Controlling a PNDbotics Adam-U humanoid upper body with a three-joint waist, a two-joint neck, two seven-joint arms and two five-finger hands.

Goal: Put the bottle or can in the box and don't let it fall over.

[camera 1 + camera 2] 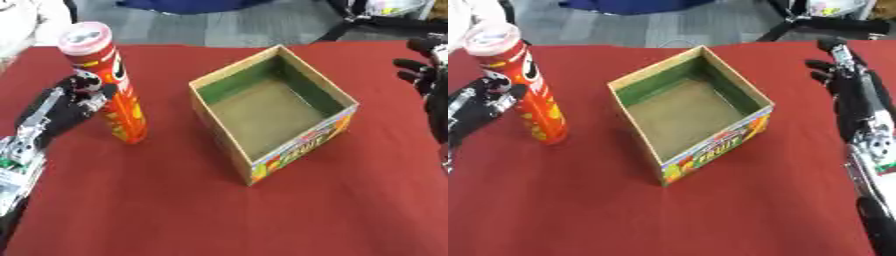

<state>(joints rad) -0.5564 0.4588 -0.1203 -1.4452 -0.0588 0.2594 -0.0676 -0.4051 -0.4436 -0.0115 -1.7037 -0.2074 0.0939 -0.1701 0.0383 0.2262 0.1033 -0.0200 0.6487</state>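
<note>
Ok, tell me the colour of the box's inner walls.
Green inner walls above a brown floor, clearest in the left eye view.

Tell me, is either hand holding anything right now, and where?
The left hand is at the middle of the upright can, but a closed hold cannot be told. The right hand holds nothing.

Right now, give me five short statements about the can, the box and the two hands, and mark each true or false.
1. The can stands on the red tablecloth, outside the box. True.
2. The box already holds something. False: it is empty, its bare floor showing.
3. The left hand is at the can's side. True.
4. The right hand is holding the box. False: it hangs apart from the box, fingers straight.
5. The can lies on its side. False: it stands on its base, lid on top.
</note>
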